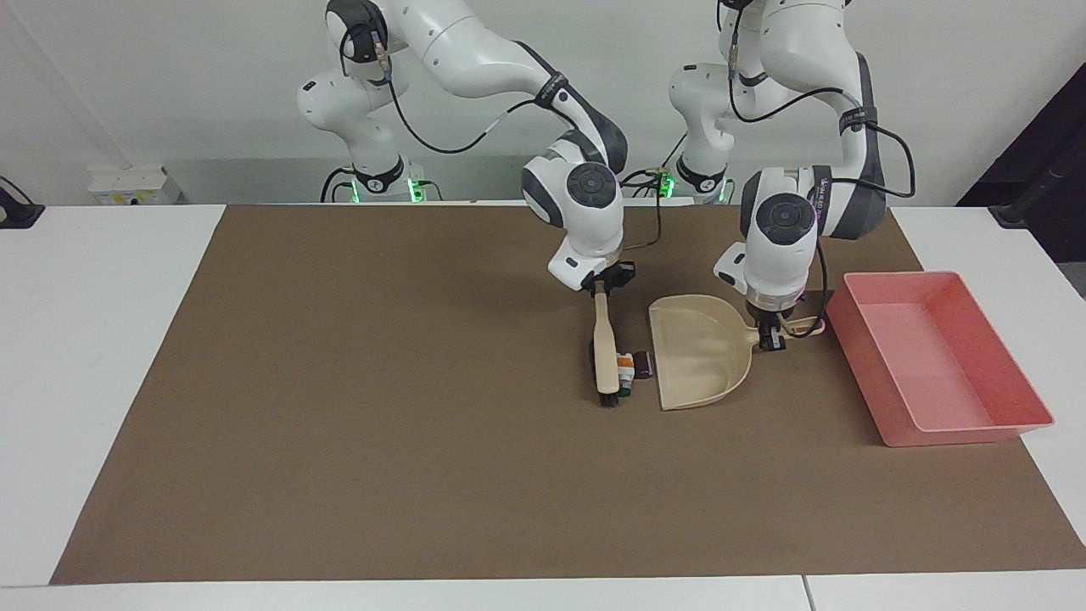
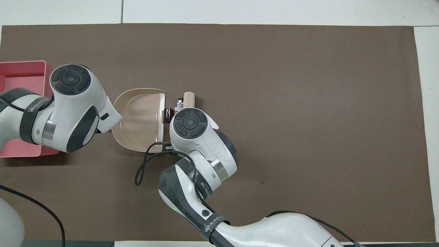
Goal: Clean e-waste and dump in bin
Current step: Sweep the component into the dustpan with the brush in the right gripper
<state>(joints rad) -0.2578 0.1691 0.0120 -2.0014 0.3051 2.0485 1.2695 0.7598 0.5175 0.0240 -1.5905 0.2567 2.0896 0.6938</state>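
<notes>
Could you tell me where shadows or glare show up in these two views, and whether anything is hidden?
Facing view: even light, with only soft shadows beside the bin and under the dustpan. Overhead view: a pale sheen on the dustpan's floor, and the right arm covers most of the brush and e-waste.
</notes>
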